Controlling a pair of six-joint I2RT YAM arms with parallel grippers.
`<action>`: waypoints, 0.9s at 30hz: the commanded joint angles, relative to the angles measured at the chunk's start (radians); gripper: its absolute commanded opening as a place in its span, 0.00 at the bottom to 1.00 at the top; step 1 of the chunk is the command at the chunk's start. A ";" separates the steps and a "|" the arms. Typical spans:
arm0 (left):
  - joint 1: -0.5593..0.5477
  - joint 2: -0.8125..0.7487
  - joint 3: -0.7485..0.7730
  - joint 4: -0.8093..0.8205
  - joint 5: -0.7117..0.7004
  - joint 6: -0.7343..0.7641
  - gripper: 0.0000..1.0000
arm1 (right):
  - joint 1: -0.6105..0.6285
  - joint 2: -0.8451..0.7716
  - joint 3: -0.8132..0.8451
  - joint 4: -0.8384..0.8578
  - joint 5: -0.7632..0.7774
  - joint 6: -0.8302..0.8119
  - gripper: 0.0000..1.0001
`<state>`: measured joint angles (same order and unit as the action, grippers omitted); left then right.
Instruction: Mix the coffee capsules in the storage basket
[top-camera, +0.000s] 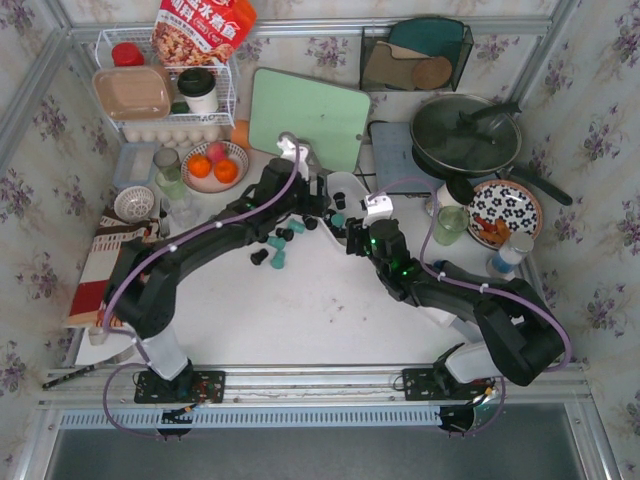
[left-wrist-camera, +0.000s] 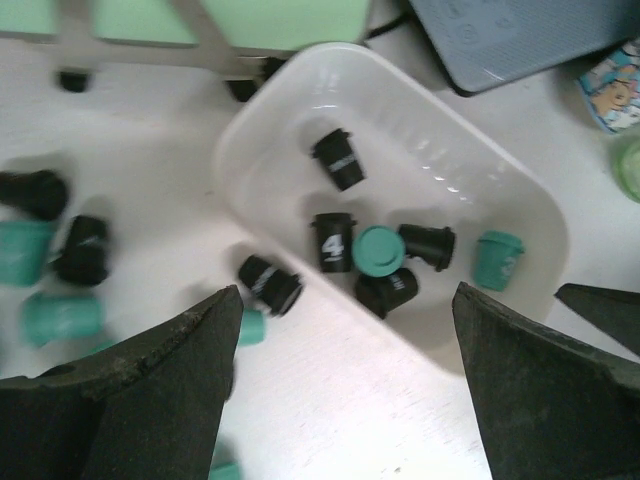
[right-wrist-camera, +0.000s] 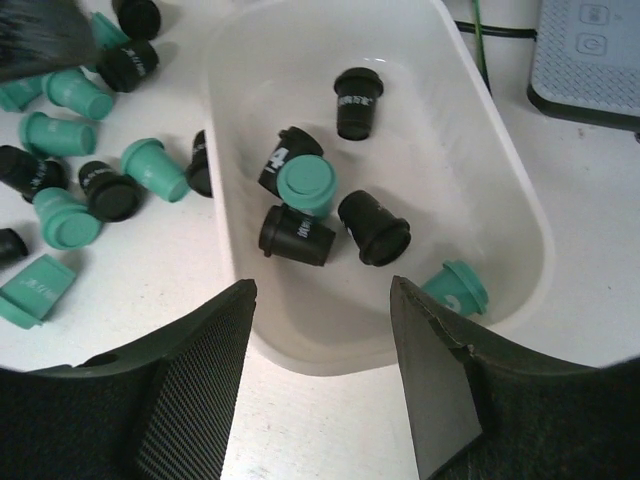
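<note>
Storage basket (right-wrist-camera: 450, 120), perhaps six coffee capsules (right-wrist-camera: 305, 185) inside, just beyond left gripper (left-wrist-camera: 345, 320) and right gripper (right-wrist-camera: 322, 300), both agape.

storage basket (top-camera: 347, 186) partly hidden under arms (top-camera: 230, 225), top view | coffee capsules (left-wrist-camera: 333, 241) blurred, left wrist view

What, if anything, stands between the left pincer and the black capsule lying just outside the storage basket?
Nothing visible does: the black capsule lies uncovered on the table by the storage basket, below the open left pincer.
</note>
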<state>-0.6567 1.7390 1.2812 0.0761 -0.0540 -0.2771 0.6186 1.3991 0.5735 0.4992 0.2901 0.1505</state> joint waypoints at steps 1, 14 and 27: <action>0.000 -0.150 -0.108 -0.067 -0.222 0.037 0.88 | 0.017 -0.009 -0.010 0.090 -0.075 -0.016 0.63; 0.002 -0.589 -0.537 -0.240 -0.413 -0.013 0.89 | 0.161 0.052 0.111 -0.011 -0.044 0.071 0.63; 0.084 -0.807 -0.644 -0.357 -0.636 -0.114 0.99 | 0.260 0.353 0.392 -0.291 0.015 0.391 0.60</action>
<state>-0.5816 0.9768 0.6434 -0.2367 -0.6281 -0.3527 0.8455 1.6966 0.9058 0.2787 0.2745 0.4572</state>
